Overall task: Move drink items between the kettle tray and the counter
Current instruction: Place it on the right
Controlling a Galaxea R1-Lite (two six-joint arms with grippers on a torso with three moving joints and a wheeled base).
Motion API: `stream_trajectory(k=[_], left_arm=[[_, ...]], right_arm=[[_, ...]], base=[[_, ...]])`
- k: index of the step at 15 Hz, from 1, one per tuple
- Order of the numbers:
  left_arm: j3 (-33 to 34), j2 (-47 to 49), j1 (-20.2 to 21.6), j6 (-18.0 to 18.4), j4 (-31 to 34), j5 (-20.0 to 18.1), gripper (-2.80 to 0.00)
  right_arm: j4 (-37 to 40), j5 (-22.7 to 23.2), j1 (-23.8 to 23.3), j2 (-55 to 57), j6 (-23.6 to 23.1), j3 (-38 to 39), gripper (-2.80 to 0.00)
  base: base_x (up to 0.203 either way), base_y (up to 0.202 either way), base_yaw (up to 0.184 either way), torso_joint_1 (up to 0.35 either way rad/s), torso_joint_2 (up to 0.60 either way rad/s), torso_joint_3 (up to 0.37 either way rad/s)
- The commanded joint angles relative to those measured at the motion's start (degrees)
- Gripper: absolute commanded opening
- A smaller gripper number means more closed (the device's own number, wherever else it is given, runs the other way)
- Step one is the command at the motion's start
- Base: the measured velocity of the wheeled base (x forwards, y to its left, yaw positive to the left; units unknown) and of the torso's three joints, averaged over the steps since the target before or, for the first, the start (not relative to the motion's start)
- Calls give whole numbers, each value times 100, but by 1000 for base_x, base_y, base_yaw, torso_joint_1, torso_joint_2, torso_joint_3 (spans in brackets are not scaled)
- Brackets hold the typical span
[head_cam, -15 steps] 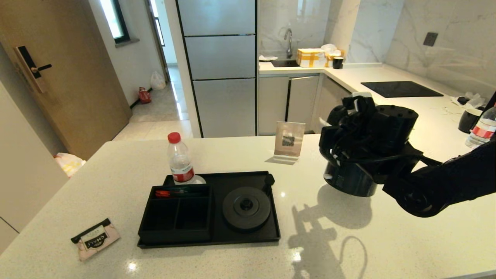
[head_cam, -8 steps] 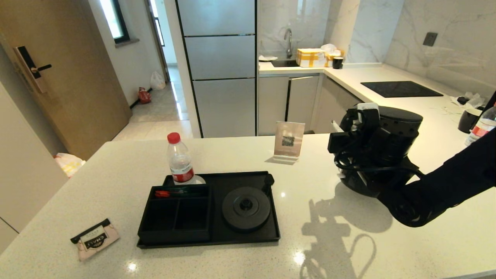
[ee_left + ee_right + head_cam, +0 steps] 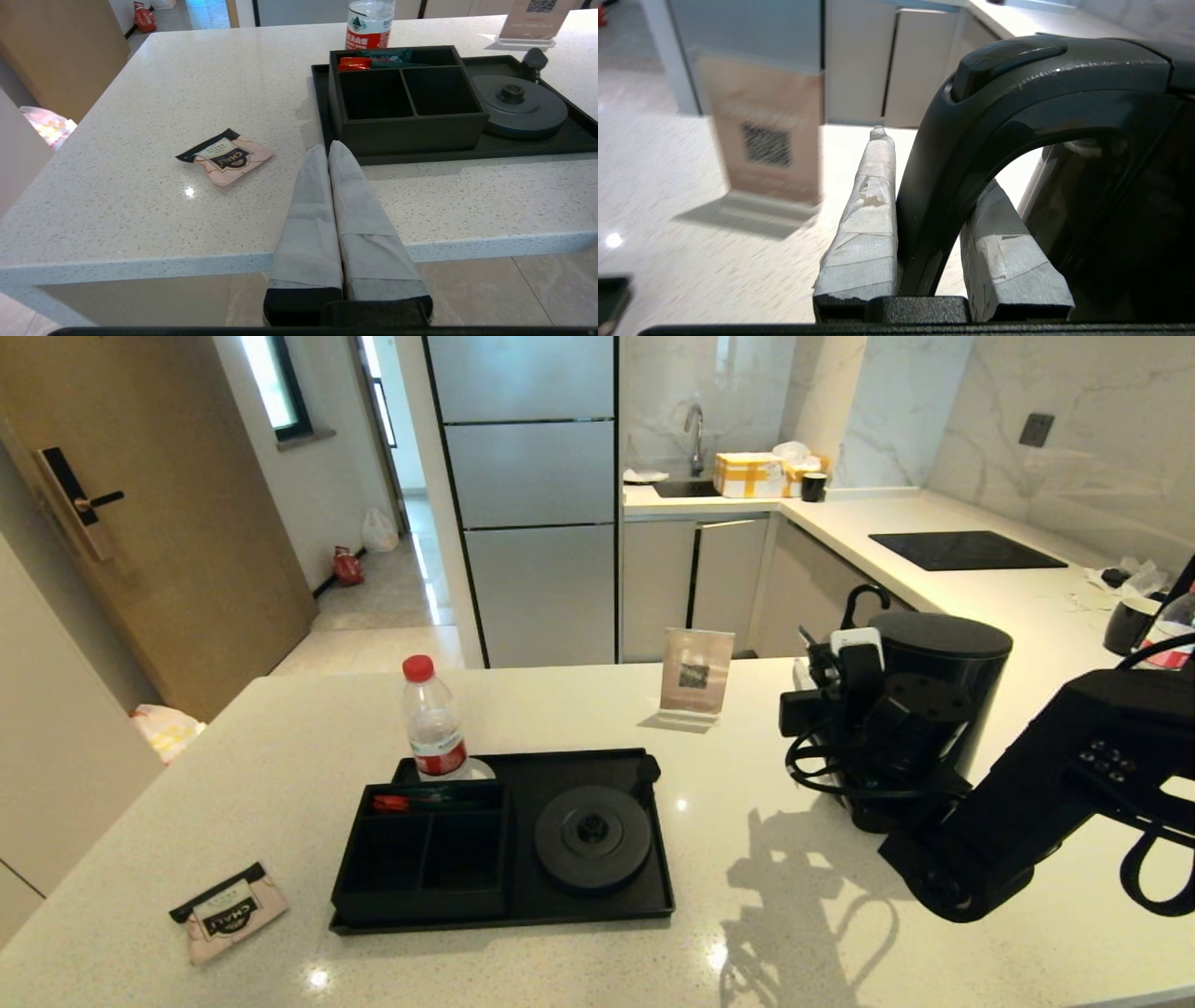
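The matte-black kettle (image 3: 943,681) is upright, low over the counter (image 3: 280,756) to the right of the kettle tray (image 3: 560,910); whether it touches the stone is hidden. My right gripper (image 3: 934,163) is shut on its loop handle (image 3: 952,154), one finger inside the loop and one outside. The tray's round base (image 3: 593,838) is bare, next to the compartment box (image 3: 420,859). Left of the tray, the pink CHALI tea sachet (image 3: 229,912) (image 3: 225,156) lies on the counter. My left gripper (image 3: 328,149) is shut and empty, parked at the counter's front edge.
A clear water bottle with a red cap (image 3: 434,723) stands at the tray's back left corner. A small sign holder (image 3: 696,683) stands behind the tray. Red sachets (image 3: 355,63) lie in the box's rear compartment. A black mug (image 3: 1128,625) and another bottle sit far right.
The right arm has carried the kettle to the right and down, turning it from tilted to upright. Everything on and beside the tray has stayed put.
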Motion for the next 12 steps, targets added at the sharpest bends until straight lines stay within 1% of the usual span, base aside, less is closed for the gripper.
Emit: stream_trajectory(k=[1,5,9,10,12], left_arm=[[1,-11,-6,1,0,-1,-280],[1,-11,-6,1,0,-1,-280],[1,-11,-6,1,0,-1,-280],[1,-11,-6,1,0,-1,-280],[1,-11,-6,1,0,-1,-280]], right_arm=[[-50,-103,46,262,-28,-37,-280],[-50,-200,177,452,-79,-2,-280],[-50,-380,170,495,-91,173,-280],[-50,-482,152,497,-89,104,-280],[-50,-511,112,497,-89,58,-280]], base=[[0,0,0,0,0,0],[0,0,0,0,0,0],[0,0,0,0,0,0],[0,0,0,0,0,0],[0,0,0,0,0,0]])
